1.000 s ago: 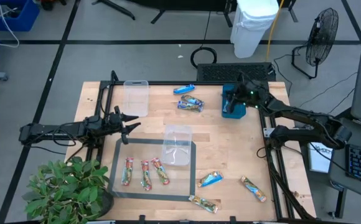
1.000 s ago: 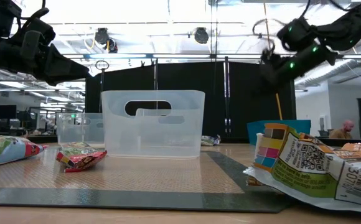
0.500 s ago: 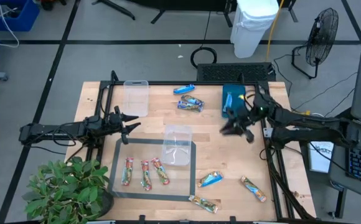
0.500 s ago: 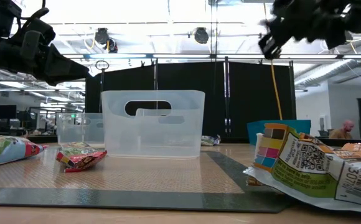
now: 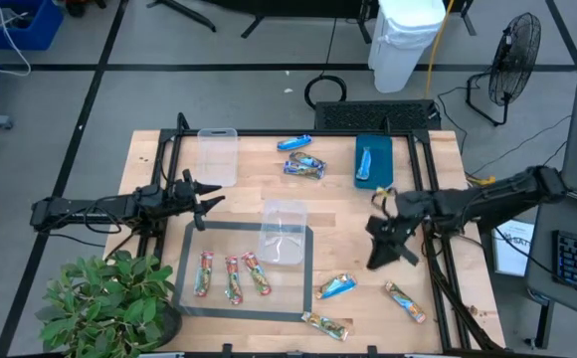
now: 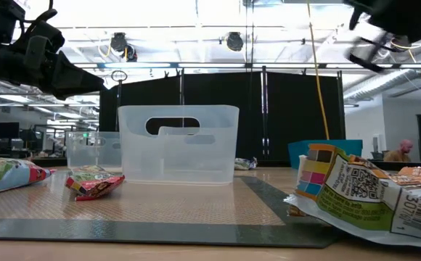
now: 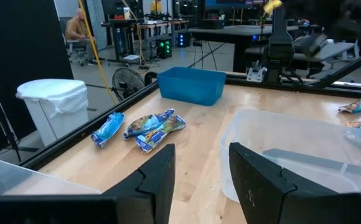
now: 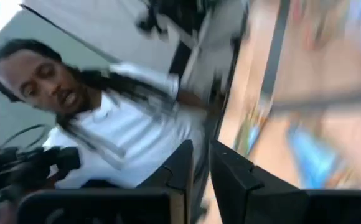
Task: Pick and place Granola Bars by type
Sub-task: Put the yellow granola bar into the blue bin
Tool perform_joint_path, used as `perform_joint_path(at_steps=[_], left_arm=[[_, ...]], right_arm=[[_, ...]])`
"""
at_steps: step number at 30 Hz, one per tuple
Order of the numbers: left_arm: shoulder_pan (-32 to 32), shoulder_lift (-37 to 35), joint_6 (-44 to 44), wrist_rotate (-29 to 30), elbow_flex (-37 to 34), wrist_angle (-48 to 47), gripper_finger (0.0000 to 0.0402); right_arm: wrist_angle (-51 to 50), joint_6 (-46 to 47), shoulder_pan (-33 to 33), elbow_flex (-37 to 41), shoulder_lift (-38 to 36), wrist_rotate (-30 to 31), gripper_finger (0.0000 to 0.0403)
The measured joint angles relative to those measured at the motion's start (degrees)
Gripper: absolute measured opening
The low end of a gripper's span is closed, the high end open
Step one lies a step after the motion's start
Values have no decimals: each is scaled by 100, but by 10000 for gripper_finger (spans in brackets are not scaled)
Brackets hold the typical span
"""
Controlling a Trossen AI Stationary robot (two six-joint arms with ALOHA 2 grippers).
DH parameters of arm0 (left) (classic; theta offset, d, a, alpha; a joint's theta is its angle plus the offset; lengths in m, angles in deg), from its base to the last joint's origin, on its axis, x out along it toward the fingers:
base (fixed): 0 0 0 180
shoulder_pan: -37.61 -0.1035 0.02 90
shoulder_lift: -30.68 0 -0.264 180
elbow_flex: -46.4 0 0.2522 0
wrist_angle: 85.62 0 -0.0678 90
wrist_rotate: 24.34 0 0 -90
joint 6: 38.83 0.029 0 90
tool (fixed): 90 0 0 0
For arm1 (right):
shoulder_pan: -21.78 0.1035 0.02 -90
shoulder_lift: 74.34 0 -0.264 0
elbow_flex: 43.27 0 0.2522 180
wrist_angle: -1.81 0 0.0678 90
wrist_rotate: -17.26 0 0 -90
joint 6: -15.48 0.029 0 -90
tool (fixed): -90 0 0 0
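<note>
Three red-and-green wrapped granola bars (image 5: 231,276): side by side on the dark-framed mat (image 5: 191,298) at the near left of the pale wooden surface (image 5: 348,229); long axes run roughly front to back, the rightmost tilted.
Blue bar in tray: one bright blue wrapped bar (image 5: 367,161) lies in the teal rectangular tray (image 5: 359,177) at the far right, long axis front to back.
Blue bars loose: one near the far edge (image 5: 293,143), one near the front (image 5: 336,287); both lie aslant.
Blue-and-white bars: a pair beside the far blue one (image 5: 304,166).
Tan-gold bars: one at the front right (image 5: 405,301), slanting; one at the front edge (image 5: 325,324), nearly crosswise.
Clear plastic tubs: one at the far left (image 5: 217,156), one on the mat's far right corner (image 5: 284,233); contents cannot be told.
Right tool (image 5: 386,245): above the surface between tray and front bars; fingers nearly pressed together, nothing seen between them.
Left tool (image 5: 206,198): waiting at the left edge just beyond the mat; fingers apart, holding nothing.
Step in hand (judged): between placements, the right arm heading for another bar.
Next move (judged): spread the fingers, line them across a front bar's short axis, most likely the loose blue one, then descend.
Background: a person shows in the right wrist view.
</note>
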Motion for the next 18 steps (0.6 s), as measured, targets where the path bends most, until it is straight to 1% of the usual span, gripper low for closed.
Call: perform_joint_path(at_steps=[2,4,7,12,18], left_arm=[[0,2,0,0,0,2,157],[0,2,0,0,0,-1,157],[0,0,0,0,0,0,157],[0,2,0,0,0,-2,157],[0,0,0,0,0,-2,157]], right_arm=[[-355,120,260,0,77,-23,17],[-755,229,381,0,152,11,5],[-1179,1069,579,0,354,93,2],[-998,2275,1274,0,692,616,0],[-1006,3317,2146,0,1132,1333,0]])
